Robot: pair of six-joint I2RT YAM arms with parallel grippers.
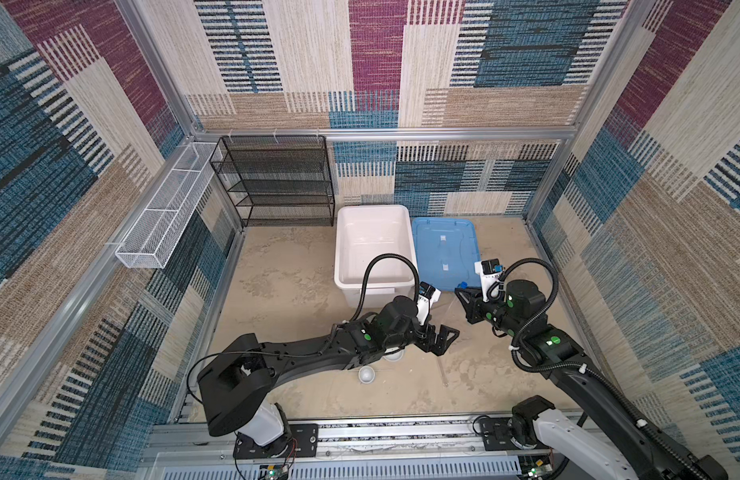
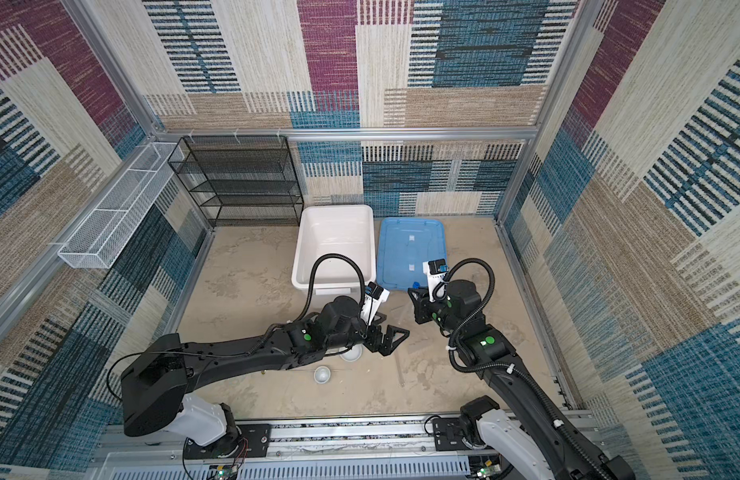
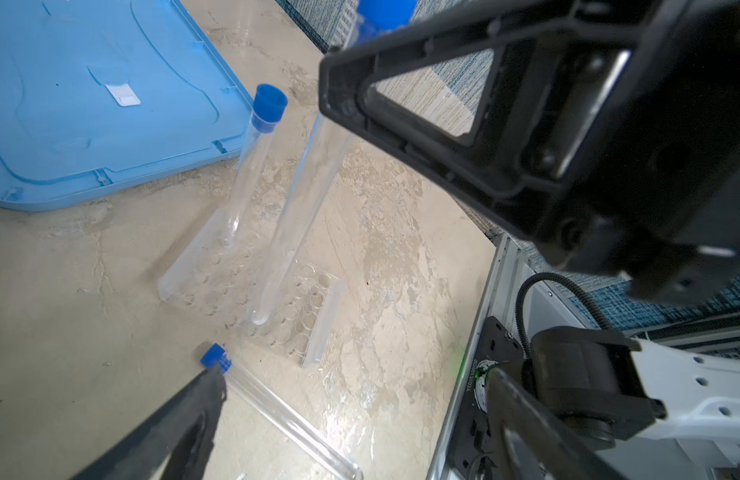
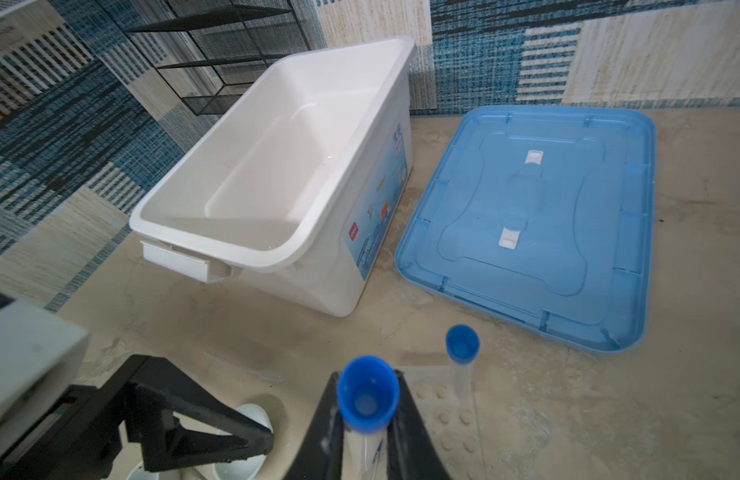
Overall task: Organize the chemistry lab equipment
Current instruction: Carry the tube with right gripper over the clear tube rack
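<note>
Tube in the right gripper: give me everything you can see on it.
The held tube is long and clear, plastic by the look, with a blue cap on top and a rounded closed end. It stands cap up, slightly tilted, clamped just below the cap between the fingers of the right gripper. Its rounded end is still above the clear rack.

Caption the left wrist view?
One capped tube stands in the clear rack and another is held above it; a third lies on the table nearby.
</note>
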